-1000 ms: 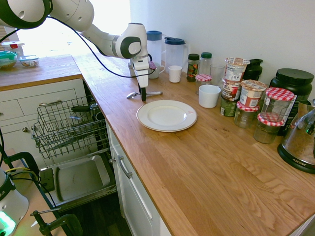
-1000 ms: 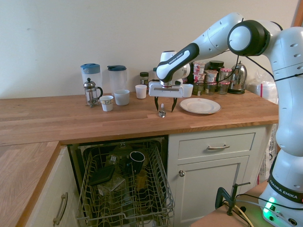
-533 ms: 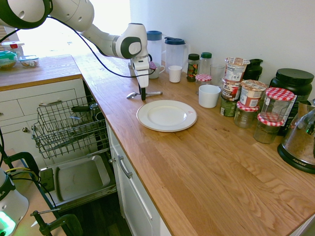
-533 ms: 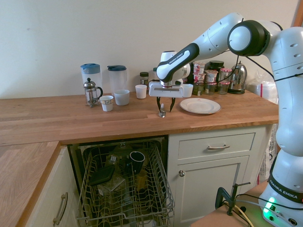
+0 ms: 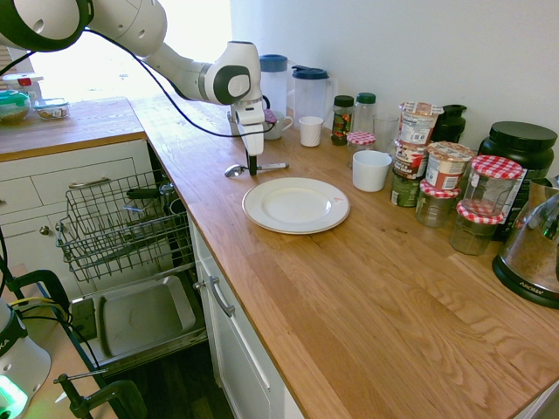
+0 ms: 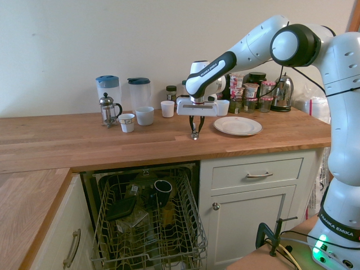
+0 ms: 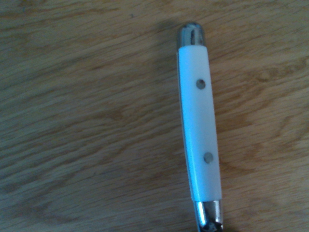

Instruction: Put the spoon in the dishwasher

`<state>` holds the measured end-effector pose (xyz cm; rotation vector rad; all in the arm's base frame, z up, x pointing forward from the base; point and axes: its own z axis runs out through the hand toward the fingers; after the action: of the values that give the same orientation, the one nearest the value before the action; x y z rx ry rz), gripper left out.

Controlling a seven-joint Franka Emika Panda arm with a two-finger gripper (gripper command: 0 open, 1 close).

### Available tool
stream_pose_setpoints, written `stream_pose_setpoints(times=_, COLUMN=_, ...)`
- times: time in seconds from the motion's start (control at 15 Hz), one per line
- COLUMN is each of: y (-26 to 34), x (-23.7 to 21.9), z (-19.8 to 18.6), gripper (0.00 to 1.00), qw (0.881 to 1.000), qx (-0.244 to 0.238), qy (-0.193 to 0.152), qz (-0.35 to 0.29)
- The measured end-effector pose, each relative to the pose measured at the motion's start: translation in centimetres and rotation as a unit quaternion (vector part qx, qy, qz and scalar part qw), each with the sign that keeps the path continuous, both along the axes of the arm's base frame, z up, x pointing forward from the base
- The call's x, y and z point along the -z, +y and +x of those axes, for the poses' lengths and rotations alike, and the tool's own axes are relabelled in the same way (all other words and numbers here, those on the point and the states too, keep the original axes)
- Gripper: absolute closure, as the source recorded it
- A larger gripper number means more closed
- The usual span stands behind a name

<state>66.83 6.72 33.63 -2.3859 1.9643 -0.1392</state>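
A: 1st ext view. Tool point(image 5: 252, 166) sitting down on the spoon point(image 5: 253, 168), fingers closing at the neck, near the bowl. Spoon lying flat on the table point(image 5: 349, 288), just beside the white plate point(image 5: 296, 205), bowl end pointing twd the dishwasher point(image 5: 122, 227) side.

B: Closed or not?

A: Not fully closed yet, still closing, narrow gap showing. Spoon not lifted yet, prob. touching wood.

B: 2nd ext view?

A: Showing what the 1st can't: fingers point(image 6: 191, 125) drawn in narrow around the spoon point(image 6: 193, 135), close to the table point(image 6: 84, 143) front edge. Also looking straight into the pulled-out rack point(image 6: 147, 219), a dark cup point(image 6: 162, 188) and other dishes already in it, directly below.

B: Wrist view?

A: Only close-up of the handle: white grip w/ two rivets, metal at both ends, spoon point(image 7: 198, 140) lying on wood grain. Neither ext view resolving that. Bowl out of shot here.

B: Risks?

A: Judging only: slim, smooth neck, so slipping or swivelling in the pinch on lifting, esp. w/ the bowl's weight off to one side. Dropping short of the rack, or clipping the table edge on the way down. Landing on the crowded dishes instead of a free slot.
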Motion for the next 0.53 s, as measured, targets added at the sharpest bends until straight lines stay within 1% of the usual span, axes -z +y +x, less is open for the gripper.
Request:
stream_pose_setpoints(times=0.33, y=-0.6, x=-0.5, z=0.1, gripper=1.0, qw=1.0, qx=-0.016, qy=-0.004, qz=-0.003)
stream_pose_setpoints(times=0.53, y=-0.9, x=-3.4, z=-0.5, gripper=1.0, qw=0.999, qx=-0.023, qy=-0.023, qz=-0.004)
